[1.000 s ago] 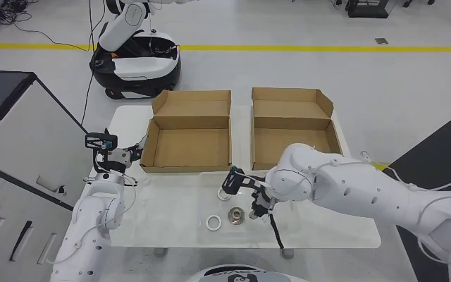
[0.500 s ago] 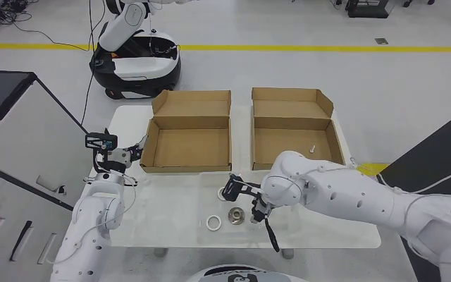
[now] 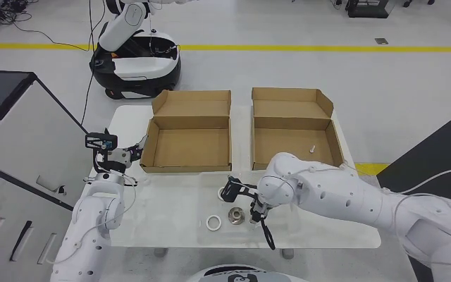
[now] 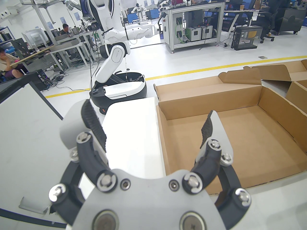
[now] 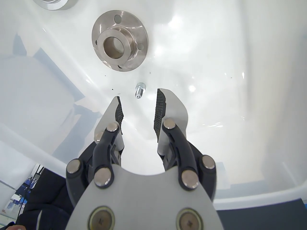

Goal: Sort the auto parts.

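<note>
A steel flange [image 5: 120, 40] with a raised hub lies on the white table [image 3: 176, 211], and a small bolt [image 5: 139, 90] lies just beside it. My right gripper [image 5: 139, 94] hovers open directly over the bolt, one finger on each side, nothing held. In the top view the right gripper [image 3: 255, 211] is just right of the flange [image 3: 236, 216]. A white ring [image 3: 213, 223] lies left of the flange, and another ring [image 3: 223, 192] sits behind it. My left gripper [image 4: 148, 108] stands open and empty at the left box's [image 4: 239, 132] left side.
Two open cardboard boxes [image 3: 189, 134] [image 3: 294, 130] stand side by side at the back of the table. The right one holds a small bolt [image 3: 311, 149]. Another robot [image 3: 137, 56] stands on the floor beyond the table.
My right arm has come down toward the table, bringing its gripper close beside the flange. The left arm has not moved.
</note>
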### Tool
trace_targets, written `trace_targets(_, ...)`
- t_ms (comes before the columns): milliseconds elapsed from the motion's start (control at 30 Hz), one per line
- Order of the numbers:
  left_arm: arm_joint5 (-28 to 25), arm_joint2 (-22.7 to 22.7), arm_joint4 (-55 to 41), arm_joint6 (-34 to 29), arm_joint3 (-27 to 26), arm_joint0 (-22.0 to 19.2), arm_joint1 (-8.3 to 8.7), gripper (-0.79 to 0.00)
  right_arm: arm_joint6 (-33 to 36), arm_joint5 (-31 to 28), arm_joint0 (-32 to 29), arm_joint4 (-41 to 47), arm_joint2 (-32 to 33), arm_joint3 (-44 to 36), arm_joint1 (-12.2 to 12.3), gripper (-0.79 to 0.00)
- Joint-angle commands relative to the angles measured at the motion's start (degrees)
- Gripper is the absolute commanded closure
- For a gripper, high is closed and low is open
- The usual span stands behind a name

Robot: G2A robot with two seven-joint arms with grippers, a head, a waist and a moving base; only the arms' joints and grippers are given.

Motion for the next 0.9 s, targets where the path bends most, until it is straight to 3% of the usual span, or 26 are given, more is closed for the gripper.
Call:
trace_targets(0,0.0,0.0,0.0,0.0,0.0,0.0,0.00,-0.785,0.1,-0.4,-0.1,0.1,0.1,0.5,-0.2,-0.336)
trace_targets(567,0.0,0.0,0.0,0.0,0.0,0.0,0.00,-0.785,1.3,-3.0,-1.0,0.1,1.0,3.6,-2.4,-0.271)
trace_targets(867,0.0,0.0,0.0,0.0,0.0,0.0,0.00,-0.785,2.4,-3.8,-1.6,-0.2,1.6,4.4,-3.0,-0.071)
